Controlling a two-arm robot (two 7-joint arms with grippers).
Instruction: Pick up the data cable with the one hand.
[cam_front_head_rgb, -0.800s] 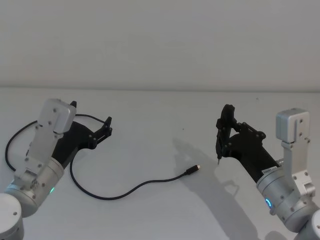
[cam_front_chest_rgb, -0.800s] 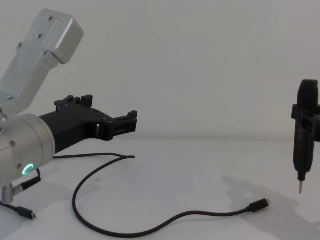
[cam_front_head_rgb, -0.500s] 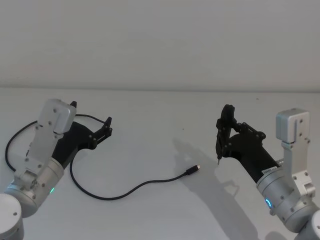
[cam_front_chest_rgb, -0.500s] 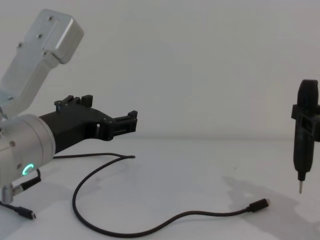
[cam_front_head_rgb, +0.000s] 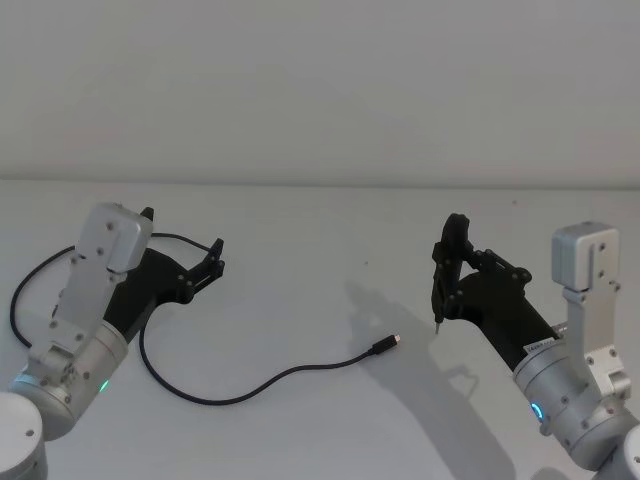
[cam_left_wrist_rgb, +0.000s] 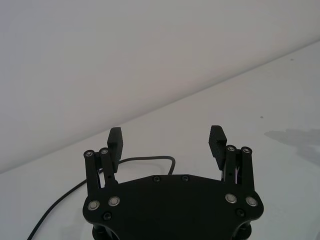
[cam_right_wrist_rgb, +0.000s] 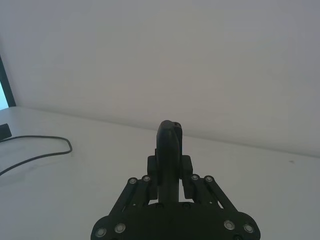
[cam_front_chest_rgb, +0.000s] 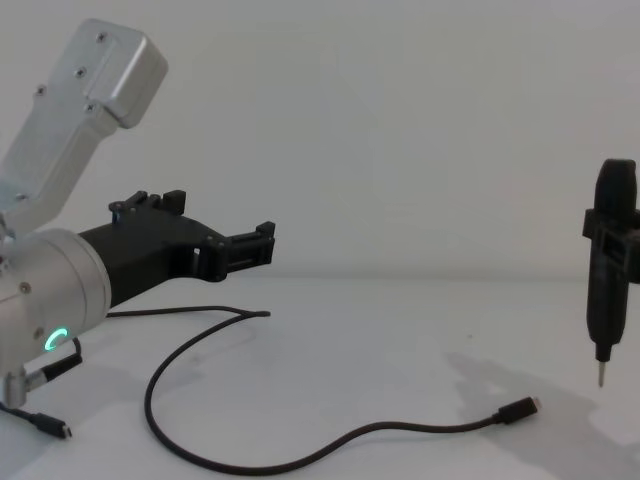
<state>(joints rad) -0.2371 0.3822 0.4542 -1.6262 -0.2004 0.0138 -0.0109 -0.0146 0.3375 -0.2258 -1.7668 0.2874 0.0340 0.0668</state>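
The data cable (cam_front_head_rgb: 250, 385) lies in a loose black curve on the white table, and its silver-tipped plug (cam_front_head_rgb: 385, 345) sits near the middle. In the chest view the data cable (cam_front_chest_rgb: 330, 445) runs from under the left arm to the plug (cam_front_chest_rgb: 520, 408). My left gripper (cam_front_head_rgb: 182, 235) hovers open and empty above the cable's far loop, well left of the plug. From its own wrist view, the left gripper (cam_left_wrist_rgb: 166, 137) has its pads wide apart with the cable beyond them. My right gripper (cam_front_head_rgb: 447, 280) is shut on a slim upright pen-like tool (cam_front_chest_rgb: 610, 270), right of the plug.
The white table (cam_front_head_rgb: 320, 230) runs back to a plain wall. Another small plug end (cam_front_chest_rgb: 60, 430) of the cable lies by the left arm's base. A dark object (cam_right_wrist_rgb: 4, 131) sits at the table's far edge in the right wrist view.
The left arm has kept its place in the head view, still open. The cable and the right arm with its tool stand as before.
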